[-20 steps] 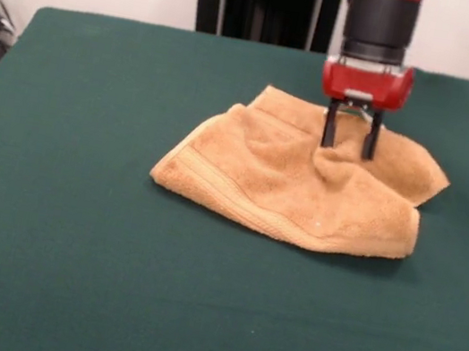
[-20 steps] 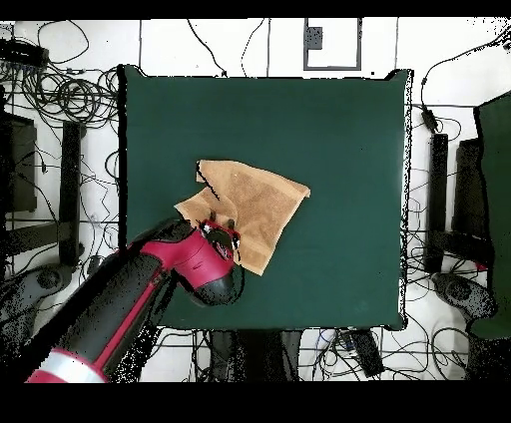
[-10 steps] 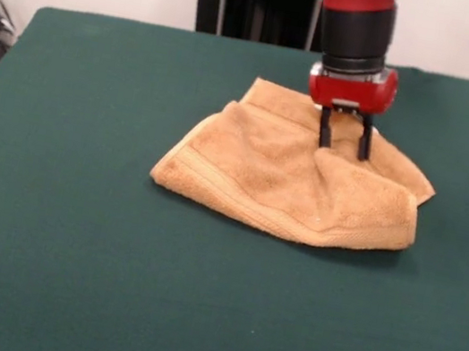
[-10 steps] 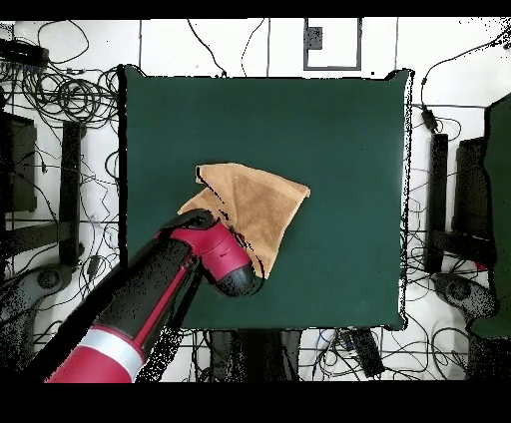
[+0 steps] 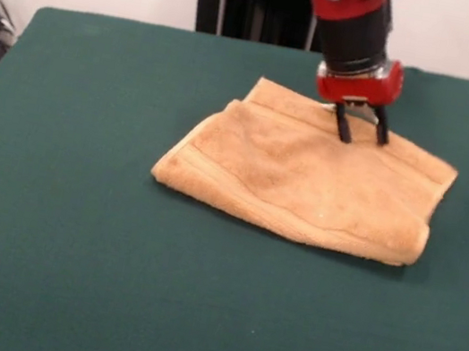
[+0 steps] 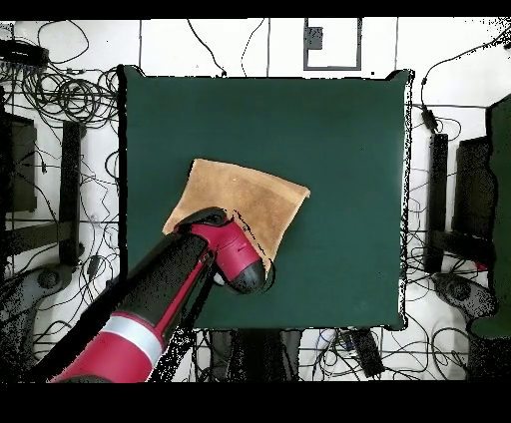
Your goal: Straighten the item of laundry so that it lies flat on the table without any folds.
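Observation:
The item of laundry (image 5: 297, 182) is an orange-tan towel lying right of the middle of the green table (image 5: 66, 255). It looks doubled over, with a thick rounded near edge and a woven band by its left end. My gripper (image 5: 361, 132) stands tilted over the towel's far edge, open. Both black fingertips (image 5: 343, 131) rest on or just above the cloth, and nothing is pinched between them. In the overhead view the towel (image 6: 245, 195) lies left of the middle of the table (image 6: 339, 130). The red arm (image 6: 215, 259) covers its lower part and hides the gripper.
Green cloth stretches wide to the left of the towel and in front of it in the front view. Off the table, cables (image 6: 60, 100) and dark stands (image 6: 439, 200) crowd the floor on both sides. A black upright (image 5: 256, 2) stands behind the far edge.
The gripper tilted and shifted toward the far right in the front view. The ridge of cloth between its fingers is gone, and the towel's right end has spread wider and flatter.

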